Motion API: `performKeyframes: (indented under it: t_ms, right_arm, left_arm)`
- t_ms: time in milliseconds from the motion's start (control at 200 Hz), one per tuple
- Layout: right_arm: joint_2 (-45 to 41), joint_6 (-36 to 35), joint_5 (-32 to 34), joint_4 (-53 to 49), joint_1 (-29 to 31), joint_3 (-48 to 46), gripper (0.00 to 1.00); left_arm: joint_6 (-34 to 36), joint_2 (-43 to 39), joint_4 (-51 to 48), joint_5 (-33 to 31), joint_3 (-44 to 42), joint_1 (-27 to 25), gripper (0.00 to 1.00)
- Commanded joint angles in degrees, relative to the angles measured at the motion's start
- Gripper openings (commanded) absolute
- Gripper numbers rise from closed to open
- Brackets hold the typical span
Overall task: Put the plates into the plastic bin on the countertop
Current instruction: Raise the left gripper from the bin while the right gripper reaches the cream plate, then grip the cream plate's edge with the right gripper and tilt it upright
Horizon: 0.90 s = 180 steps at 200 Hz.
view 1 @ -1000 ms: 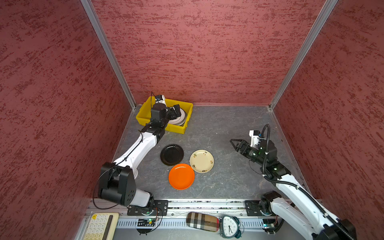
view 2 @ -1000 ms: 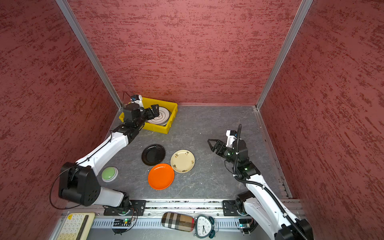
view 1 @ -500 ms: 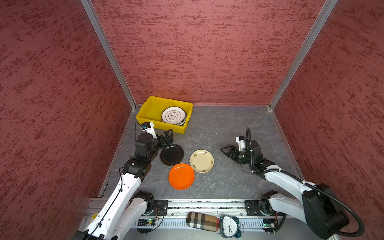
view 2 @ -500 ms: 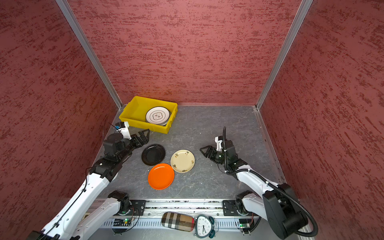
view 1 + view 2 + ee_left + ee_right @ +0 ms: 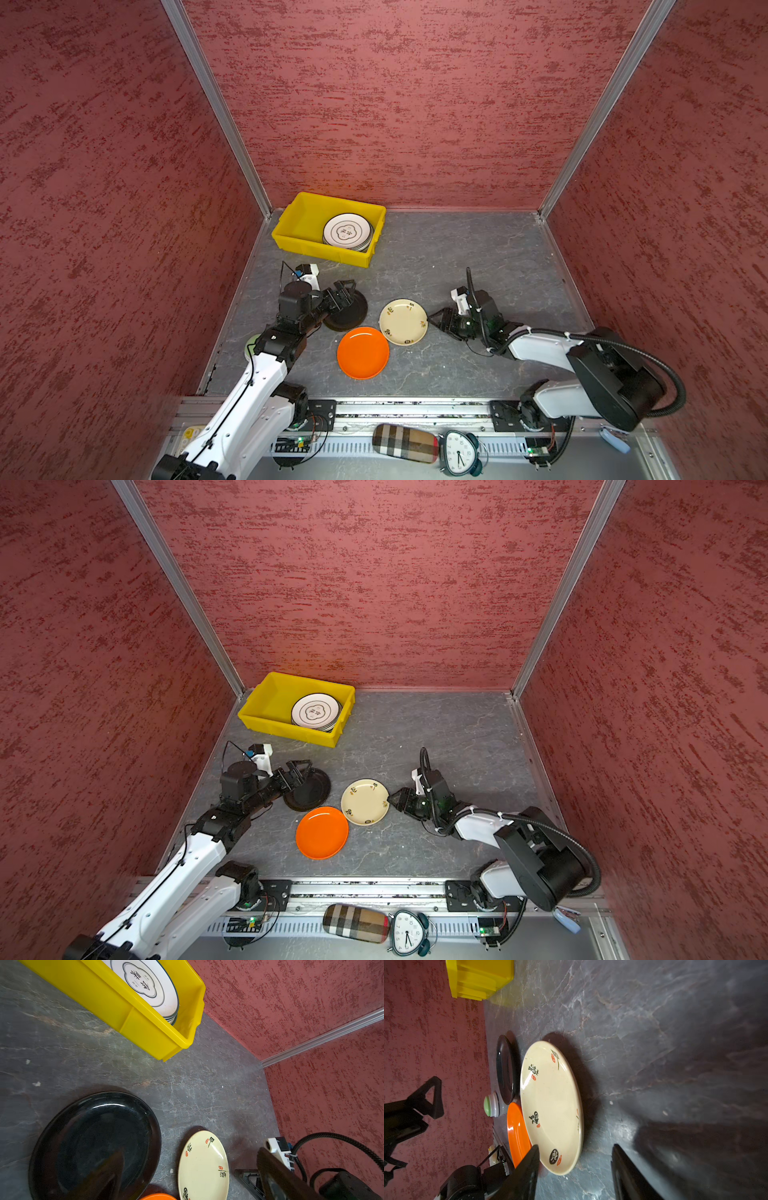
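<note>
The yellow plastic bin (image 5: pixel 305 216) (image 5: pixel 270 700) (image 5: pixel 116 1007) stands in the countertop's (image 5: pixel 478 249) far left corner. It holds a stack of plates (image 5: pixel 348 230) (image 5: pixel 316 712) topped by a cloud outline plate (image 5: pixel 145 985). A black plate (image 5: pixel 351 316) (image 5: pixel 313 793) (image 5: pixel 95 1142), a cream plate (image 5: pixel 403 322) (image 5: pixel 365 802) (image 5: pixel 550 1105) and an orange plate (image 5: pixel 363 352) (image 5: pixel 322 832) (image 5: pixel 517 1130) lie on the countertop. My left gripper (image 5: pixel 345 291) (image 5: pixel 300 771) (image 5: pixel 191 1153) hangs open over the black plate's left side. My right gripper (image 5: pixel 435 322) (image 5: pixel 392 800) (image 5: pixel 575 1147) is open, its jaws astride the cream plate's right rim.
A green-topped round button (image 5: pixel 250 345) (image 5: pixel 491 1105) sits by the left rail under my left arm. A checked case (image 5: pixel 405 442) and an alarm clock (image 5: pixel 459 451) rest on the front rail. Red walls close in three sides.
My left arm swung from the bin down to the black plate, still open. My right gripper dropped and moved left to the cream plate's rim, its jaws narrowing.
</note>
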Motion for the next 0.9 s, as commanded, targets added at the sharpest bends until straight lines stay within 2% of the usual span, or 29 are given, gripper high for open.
performKeyframes:
  t_ms: [0, 105, 501, 726, 897]
  right_arm:
    - [3.56, 0.64, 0.30, 4.54, 0.99, 2.00, 0.49]
    - [5.56, 0.87, 0.94, 4.91, 1.47, 2.32, 0.46]
    - [9.85, 1.29, 2.65, 5.59, 2.01, 4.19, 0.26]
    - [8.17, -0.56, 5.26, 1.16, 2.01, 6.35, 0.08]
    - [5.31, -0.64, 7.98, -1.01, 2.01, 6.30, 0.03]
  left_arm:
    - [-0.16, 1.57, 3.77, 5.33, 0.44, 1.52, 0.99]
    - [-0.10, 3.21, 4.64, 7.75, 1.64, 2.29, 0.99]
    - [-1.55, 6.51, 9.13, 8.87, -0.01, 2.49, 0.99]
    - [-1.11, 6.66, 9.15, 9.05, -0.09, 2.58, 0.99]
    - [-0.94, 7.05, 9.01, 9.31, -0.09, 2.67, 0.99]
